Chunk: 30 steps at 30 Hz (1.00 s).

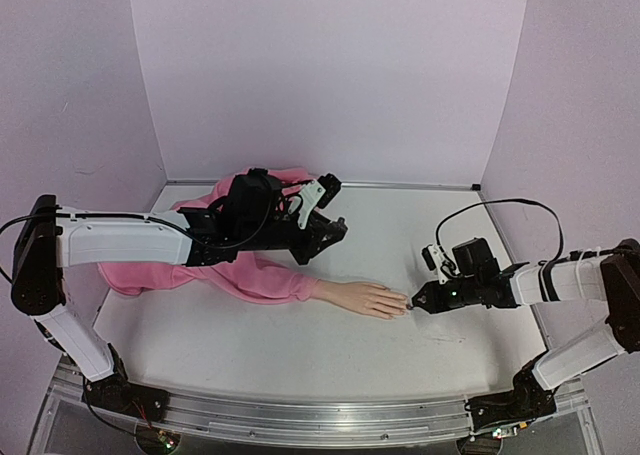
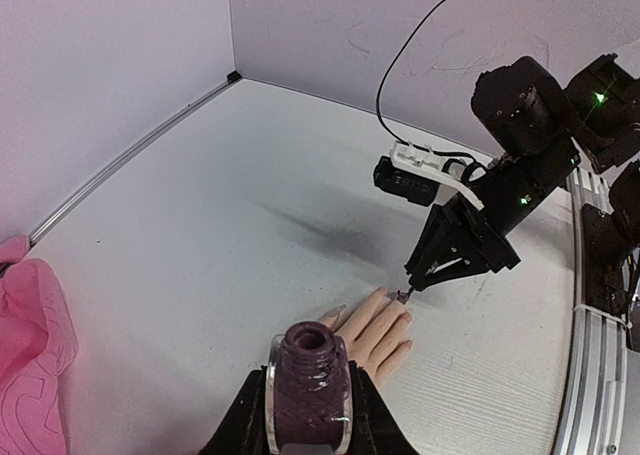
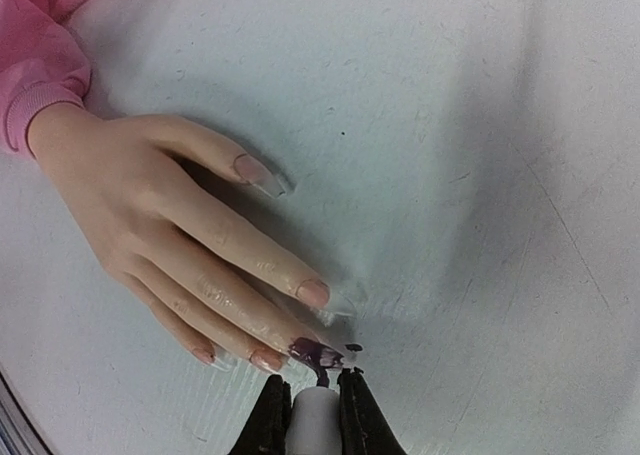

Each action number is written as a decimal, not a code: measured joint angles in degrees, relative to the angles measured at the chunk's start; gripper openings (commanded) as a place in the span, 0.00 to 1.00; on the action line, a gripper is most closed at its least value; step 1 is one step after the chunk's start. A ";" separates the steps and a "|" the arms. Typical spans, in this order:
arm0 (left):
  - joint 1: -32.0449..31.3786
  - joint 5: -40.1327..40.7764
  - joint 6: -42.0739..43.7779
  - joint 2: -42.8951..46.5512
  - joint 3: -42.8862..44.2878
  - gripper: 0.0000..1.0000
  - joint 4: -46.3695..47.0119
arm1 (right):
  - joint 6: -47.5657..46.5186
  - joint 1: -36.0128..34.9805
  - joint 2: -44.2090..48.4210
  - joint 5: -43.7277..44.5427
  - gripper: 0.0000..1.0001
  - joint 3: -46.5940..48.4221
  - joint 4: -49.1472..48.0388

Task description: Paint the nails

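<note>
A robotics lab test cell is showing here. Plain pale lilac panel walls [image 1: 330, 75] are boxing in a flat white tabletop [image 1: 300, 345] at the left, top and right of the overhead view. A ribbed aluminium rail [image 1: 320, 415] is running along the bottom edge, carrying the bases of two white-and-black jointed robot arms [image 1: 120, 240]. A loose black cable [image 1: 500, 204] is looping at the right. A flesh-coloured mannequin hand in a pink sleeve [image 1: 365, 298] is lying at the centre.

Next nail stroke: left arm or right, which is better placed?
Right. The right gripper is shut on the brush, tip at a purple-smeared nail of the mannequin hand. The left gripper is shut on the open polish bottle, apart from the nails.
</note>
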<state>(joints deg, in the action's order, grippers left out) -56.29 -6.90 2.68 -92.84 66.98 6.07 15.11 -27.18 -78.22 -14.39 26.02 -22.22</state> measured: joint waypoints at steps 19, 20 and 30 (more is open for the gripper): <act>0.00 0.00 0.00 0.22 -0.07 0.00 0.00 | 1.14 -0.02 -0.63 3.63 0.00 0.48 1.36; 0.00 0.00 0.00 0.22 -0.07 0.00 0.00 | 1.20 -0.02 -0.63 3.80 0.00 0.48 1.40; 0.00 0.00 -0.02 0.22 -0.09 0.00 -0.02 | 1.22 -0.02 2.40 4.28 0.00 0.46 1.60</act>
<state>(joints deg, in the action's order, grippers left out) -56.29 -6.90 2.66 -92.62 66.89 6.04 16.34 -27.20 -75.81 -10.11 26.48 -20.62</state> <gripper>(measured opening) 0.219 0.149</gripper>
